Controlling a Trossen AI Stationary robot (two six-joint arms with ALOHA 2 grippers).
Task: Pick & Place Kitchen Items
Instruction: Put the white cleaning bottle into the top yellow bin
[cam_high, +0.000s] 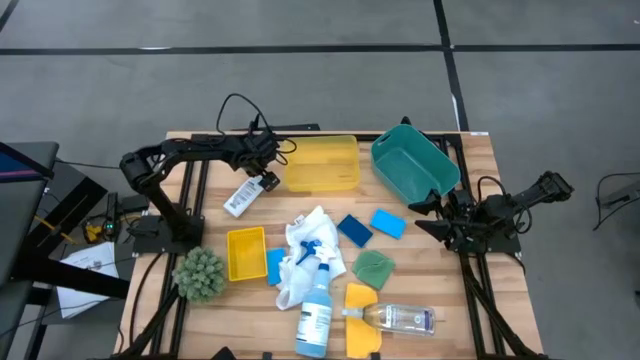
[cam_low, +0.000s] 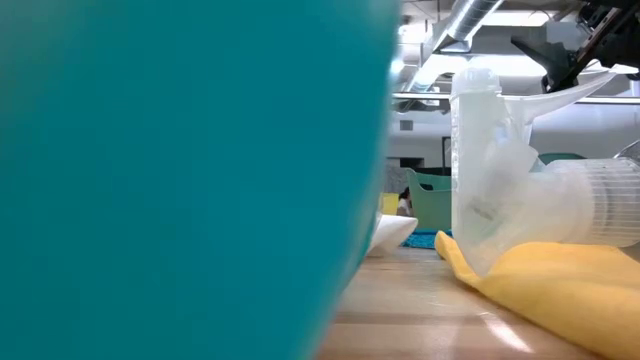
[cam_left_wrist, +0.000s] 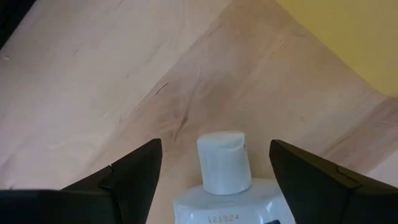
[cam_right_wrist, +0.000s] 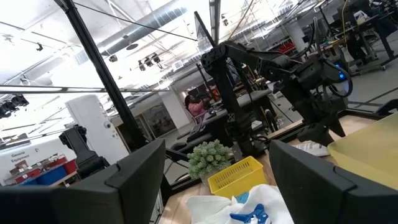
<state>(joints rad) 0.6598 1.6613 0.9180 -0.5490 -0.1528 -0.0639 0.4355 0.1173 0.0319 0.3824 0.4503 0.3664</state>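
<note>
At the left of the wooden tabletop (cam_high: 440, 290), the left end effector (cam_high: 268, 180) reaches down over the white bottle (cam_high: 242, 197), which lies on its side just beside the large yellow tray (cam_high: 322, 164). In the left wrist view its two dark fingers (cam_left_wrist: 134, 177) stand wide apart on either side of the bottle's cap, with bare wood showing between each finger and the cap, so nothing is gripped.

Near the front left sits a spiky green ball (cam_high: 200, 274), with a small yellow tray (cam_high: 246, 252) just beside it. A blue sponge (cam_high: 275, 266) lies against that tray. Next comes the white cloth (cam_high: 305, 240), crumpled in the middle, with the blue-liquid spray bottle (cam_high: 318, 298) lying across it. Two more blue sponges (cam_high: 354, 230) rest near the centre, a green cloth (cam_high: 374, 267) sits just in front of them, and a yellow cloth (cam_high: 361, 312) lies under the neck of the clear bottle (cam_high: 403, 319), which is on its side.

The teal bin (cam_high: 412, 163) stands at the back right. Beside it the right end effector (cam_high: 428, 216) is off the tabletop with its fingers spread and empty.
</note>
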